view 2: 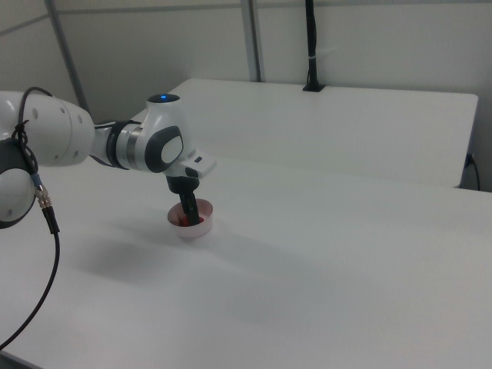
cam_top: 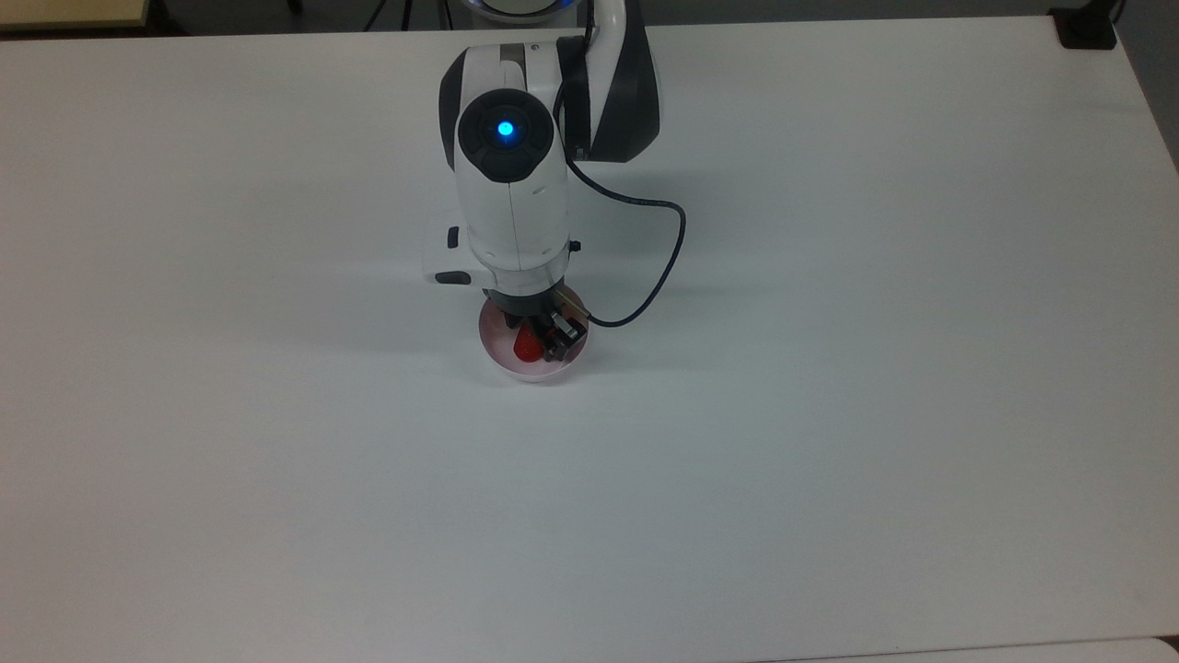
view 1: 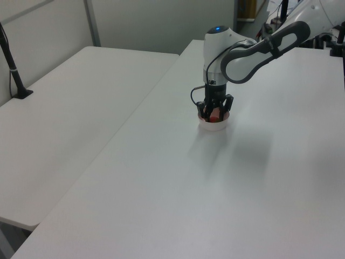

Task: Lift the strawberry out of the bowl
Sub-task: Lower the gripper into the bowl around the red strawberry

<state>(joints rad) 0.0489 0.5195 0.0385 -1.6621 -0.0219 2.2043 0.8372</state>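
White table (cam_top: 829,414) surface is seen all round a pink bowl (cam_top: 532,371), with a second table (view 1: 64,124) alongside on the left view's left and a black post (view 2: 310,46) standing at the far edge in the right view. Within the bowl the gripper (cam_top: 534,336) is lowered, its wrist upright above the rim. The strawberry (cam_top: 526,345) is found inside the bowl, between the two fingers; in the left view a red patch (view 1: 215,113) is framed by them on both sides. The fingers are still apart and closing around the fruit, so it is not yet judged to be pinched, and firm contact on both sides cannot be confirmed. The grasping step is judged to be in hand, with lifting not yet done. Closing the fingers on the strawberry is called for next, before a straight upward pull, with the bowl's rim left untouched, so that the bowl is not dragged along.
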